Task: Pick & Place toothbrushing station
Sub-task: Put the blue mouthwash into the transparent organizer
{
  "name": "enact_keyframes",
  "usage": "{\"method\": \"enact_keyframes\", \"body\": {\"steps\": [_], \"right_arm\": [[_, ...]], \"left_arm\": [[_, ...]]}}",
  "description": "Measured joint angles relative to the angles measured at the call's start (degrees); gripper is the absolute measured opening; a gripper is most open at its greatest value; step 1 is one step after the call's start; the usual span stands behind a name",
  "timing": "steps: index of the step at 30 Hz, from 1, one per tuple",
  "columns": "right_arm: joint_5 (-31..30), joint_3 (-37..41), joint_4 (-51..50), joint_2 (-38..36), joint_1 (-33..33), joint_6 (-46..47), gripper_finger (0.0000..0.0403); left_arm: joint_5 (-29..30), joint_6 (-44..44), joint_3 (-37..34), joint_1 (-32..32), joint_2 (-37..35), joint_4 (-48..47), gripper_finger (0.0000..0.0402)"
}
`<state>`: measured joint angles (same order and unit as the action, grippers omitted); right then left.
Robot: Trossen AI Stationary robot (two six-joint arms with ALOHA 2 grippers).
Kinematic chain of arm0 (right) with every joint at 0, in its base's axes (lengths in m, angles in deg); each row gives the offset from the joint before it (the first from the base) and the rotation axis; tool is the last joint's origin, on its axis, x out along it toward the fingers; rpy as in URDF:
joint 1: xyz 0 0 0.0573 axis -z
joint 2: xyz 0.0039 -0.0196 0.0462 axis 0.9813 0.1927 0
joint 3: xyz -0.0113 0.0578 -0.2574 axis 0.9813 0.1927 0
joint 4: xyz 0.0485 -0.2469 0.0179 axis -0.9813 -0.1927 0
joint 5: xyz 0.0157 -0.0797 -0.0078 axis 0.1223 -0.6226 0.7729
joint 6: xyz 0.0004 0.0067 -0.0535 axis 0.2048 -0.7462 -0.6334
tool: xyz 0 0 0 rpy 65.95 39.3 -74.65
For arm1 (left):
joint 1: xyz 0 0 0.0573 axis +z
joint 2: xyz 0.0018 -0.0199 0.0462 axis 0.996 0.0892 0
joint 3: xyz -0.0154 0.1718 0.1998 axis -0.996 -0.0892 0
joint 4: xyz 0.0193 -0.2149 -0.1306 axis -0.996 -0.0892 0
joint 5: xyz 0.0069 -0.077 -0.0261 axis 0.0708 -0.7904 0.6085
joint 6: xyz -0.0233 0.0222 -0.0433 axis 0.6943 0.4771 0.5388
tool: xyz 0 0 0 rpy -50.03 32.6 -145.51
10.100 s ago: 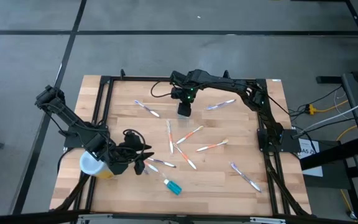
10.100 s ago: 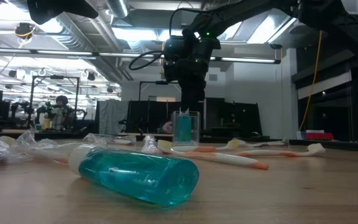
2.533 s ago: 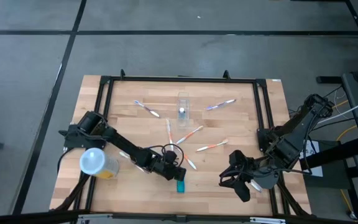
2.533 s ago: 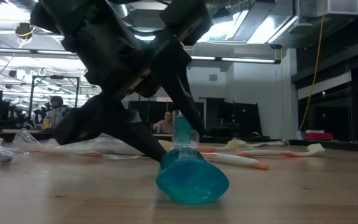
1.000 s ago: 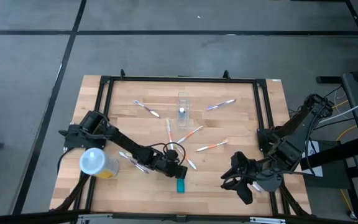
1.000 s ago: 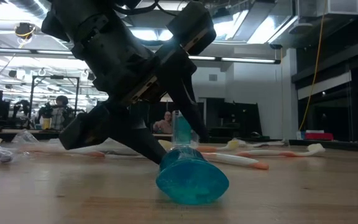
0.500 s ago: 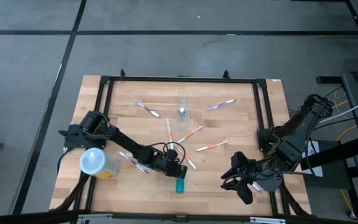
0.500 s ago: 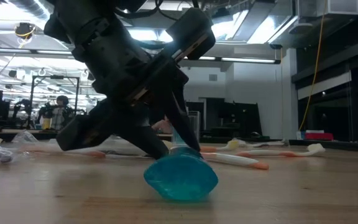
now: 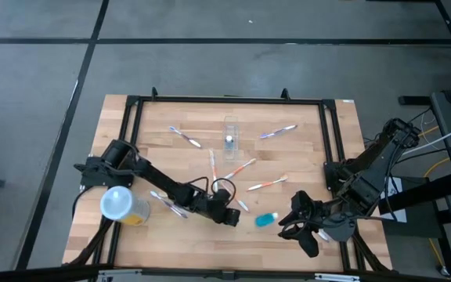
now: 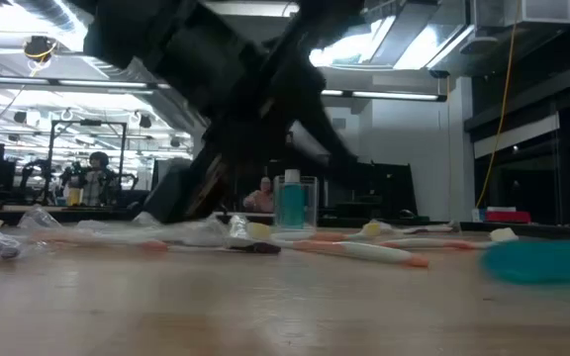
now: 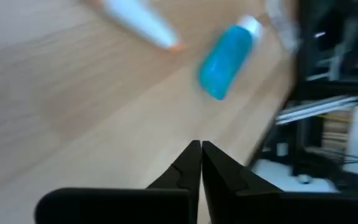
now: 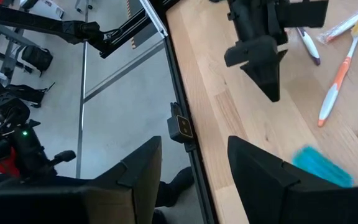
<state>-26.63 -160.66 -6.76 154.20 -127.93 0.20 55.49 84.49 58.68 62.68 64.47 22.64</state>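
High view: near edge first, so here's how it looks.

Blue bottle (image 9: 265, 220): lying on its side near the front of the table (image 9: 312, 168), loose, between the two arms, with nothing gripping it. It's the task's item.

Left gripper (image 9: 231, 217): low over the front middle of the table, fingers pinched fully together on nothing. The left wrist view shows the two tips (image 11: 199, 163) touching, with bare wood and the blue bottle (image 11: 227, 52) lying apart ahead of them.

Right gripper (image 9: 290, 222): parked at the front right, just beside the bottle, jaws standing wide with nothing between them. The right wrist view looks across the table edge at the left gripper (image 12: 267, 78), and the bottle (image 12: 320, 167) shows as a blur.

Yellow tub (image 9: 120, 205): front left corner by the left arm's base, pale lid on.

Toothbrushes (image 9: 266, 184): scattered across the middle, none collected.

Clear cup (image 9: 230, 132): standing upright towards the far side of the table, well apart from both grippers. In the low view the cup (image 10: 293, 204) stands behind the brushes with something teal inside.

Progress: my read is that the bottle isn't in either gripper now. Both arms are near it, but grasp, carry and place are all left.
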Motion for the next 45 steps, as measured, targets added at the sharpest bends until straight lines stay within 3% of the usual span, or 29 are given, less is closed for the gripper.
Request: {"method": "enact_keyframes", "body": {"steps": [9, 14, 17, 20, 23, 26, 29, 33, 37, 41, 45], "right_arm": [[-1.99, -0.01, -4.76, 0.00, -0.13, 2.44, 0.0187], [-4.59, 1.05, -20.71, -0.09, -0.08, 18.70, 0.0187], [-1.37, 6.08, -23.57, -0.05, 0.20, 28.03, 0.0187], [3.42, 14.08, -14.94, -0.06, -0.10, 34.96, 0.0187], [4.24, 23.36, 2.29, 0.00, -0.63, 43.16, 0.0187], [-0.66, 30.96, 20.27, 0.04, -0.74, 51.59, 0.0187], [-4.85, 32.89, 25.75, 0.04, -0.10, 57.86, 0.0187], [-4.26, 29.74, 19.80, 0.04, 3.26, 62.12, 0.0187], [4.93, 22.31, 9.69, 2.27, 9.04, 62.12, 0.0187], [13.56, 11.23, -1.28, 8.21, 14.44, 57.69, 0.0187], [22.51, 0.00, -16.96, 17.31, 17.63, 53.59, 0.0187]], "left_arm": [[2.35, -9.17, 0.00, -0.02, -1.72, 3.61, 0.0028], [2.47, -14.98, 0.00, -0.23, -3.26, 4.68, 0.0063], [1.44, -22.25, 0.00, -0.48, -5.49, 6.24, 0.0086], [-0.76, -30.49, 0.02, -0.70, -9.02, 6.69, 0.0105], [-1.44, -37.45, 0.12, -1.42, -13.25, 3.31, 0.0117], [-0.77, -43.40, 0.13, -1.90, -17.96, -3.46, 0.0122], [-0.61, -49.94, 0.11, -2.32, -23.19, -12.08, 0.0122], [0.89, -58.53, 0.11, -3.24, -30.67, -25.08, 0.0123], [6.09, -67.16, 0.11, -6.46, -37.99, -36.59, 0.0123], [17.35, -71.69, 0.11, -11.38, -44.58, -48.29, 0.0123], [31.22, -67.96, 0.11, -16.59, -50.54, -59.35, 0.0123]]}}
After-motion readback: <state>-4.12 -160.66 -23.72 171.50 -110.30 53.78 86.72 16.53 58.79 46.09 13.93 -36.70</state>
